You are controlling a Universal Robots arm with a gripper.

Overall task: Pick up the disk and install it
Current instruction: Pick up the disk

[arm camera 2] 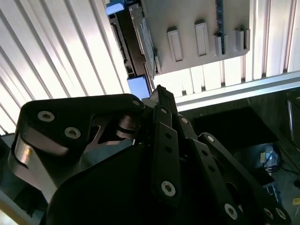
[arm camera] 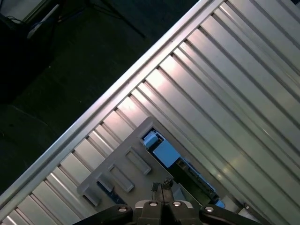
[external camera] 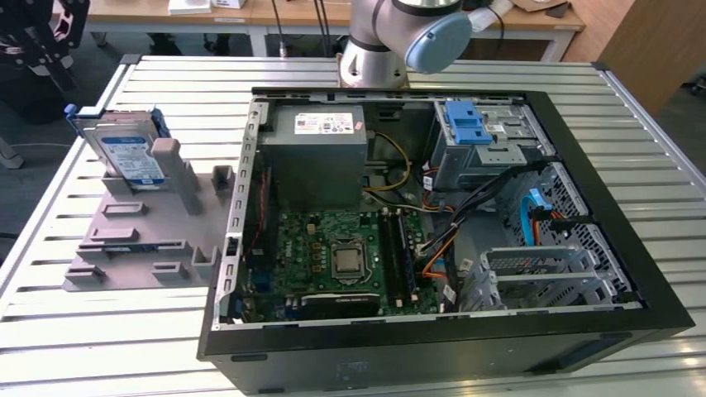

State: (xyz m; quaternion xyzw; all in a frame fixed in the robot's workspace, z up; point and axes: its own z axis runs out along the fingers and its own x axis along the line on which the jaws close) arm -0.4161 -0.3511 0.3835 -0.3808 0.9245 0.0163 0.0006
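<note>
Silver-metal and rectangular, the flat disk [external camera: 125, 151] with its white-and-blue label and blue plastic carrier frame is seen standing on edge in a slot of a grey plastic holder block [external camera: 144, 223], at the far end of that block on the exterior view's left. It is well apart from the computer and is not held by anything. In both wrist views the disk [arm camera: 161, 151] [arm camera 2: 132, 44] is looked down on from above, with its blue frame ends and its narrow upper edge shown beside the holder block [arm camera: 117, 165] [arm camera 2: 197, 23].

The black metal gripper [arm camera: 161, 183] [arm camera 2: 160, 90] is raised over this block, clear of the disk, with its fingertips pressed together and nothing pinched between them.

The block is laid on a ribbed aluminium table [external camera: 99, 347]. Just beside it, towards the exterior view's right, an open black desktop computer case [external camera: 441, 351] is laid on its side. Inside are a grey power-supply box [external camera: 320, 136], a green motherboard [external camera: 336, 248] and a grey metal cage with a blue plastic latch [external camera: 477, 132].
</note>
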